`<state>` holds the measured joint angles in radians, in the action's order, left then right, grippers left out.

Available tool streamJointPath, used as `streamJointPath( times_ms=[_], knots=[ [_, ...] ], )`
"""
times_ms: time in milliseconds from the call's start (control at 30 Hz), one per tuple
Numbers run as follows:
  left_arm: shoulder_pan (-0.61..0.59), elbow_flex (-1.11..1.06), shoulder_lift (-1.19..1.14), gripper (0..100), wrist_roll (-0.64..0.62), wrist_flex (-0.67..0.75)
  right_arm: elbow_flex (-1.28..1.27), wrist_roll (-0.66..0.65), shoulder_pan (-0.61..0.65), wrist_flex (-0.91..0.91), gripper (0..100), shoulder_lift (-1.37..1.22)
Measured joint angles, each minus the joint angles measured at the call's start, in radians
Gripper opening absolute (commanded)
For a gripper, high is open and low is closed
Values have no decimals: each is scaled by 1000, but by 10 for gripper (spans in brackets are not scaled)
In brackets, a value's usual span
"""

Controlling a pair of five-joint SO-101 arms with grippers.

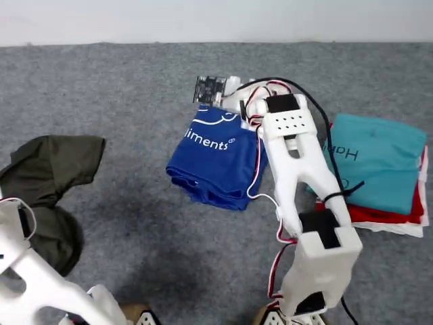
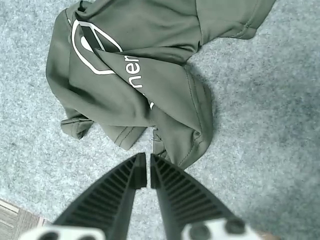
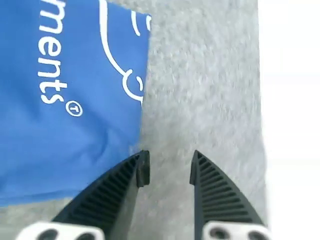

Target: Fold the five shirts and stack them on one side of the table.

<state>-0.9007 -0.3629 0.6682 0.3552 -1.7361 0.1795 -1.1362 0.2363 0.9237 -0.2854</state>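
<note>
Shirt (image 2: 150, 95), olive, crumpled (white logo)

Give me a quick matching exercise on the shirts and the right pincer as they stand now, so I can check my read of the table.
Column one:
1. olive shirt
2. blue shirt
3. teal shirt
4. right pincer

Column two:
A. lying on top of the red shirt
B. open, at the blue shirt's edge
C. crumpled, not yet folded
D. folded, lying apart from the other shirts

Pairs: 1-C, 2-D, 3-A, 4-B
</note>
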Motion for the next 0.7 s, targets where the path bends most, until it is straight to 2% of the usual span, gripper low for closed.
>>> streamJointPath(
  times_ms=[133, 267, 367, 500, 700],
  knots=[
    [0, 0, 0, 23, 0, 0, 0, 224, 41, 149, 127, 54],
    [0, 0, 0, 23, 0, 0, 0, 503, 110, 328, 1, 68],
    [0, 0, 0, 23, 0, 0, -2, 661, 157, 410, 14, 68],
    [0, 0, 0, 23, 0, 0, -5, 786, 163, 477, 9, 66],
    [0, 0, 0, 23, 0, 0, -3, 821, 163, 569, 9, -71]
  ],
)
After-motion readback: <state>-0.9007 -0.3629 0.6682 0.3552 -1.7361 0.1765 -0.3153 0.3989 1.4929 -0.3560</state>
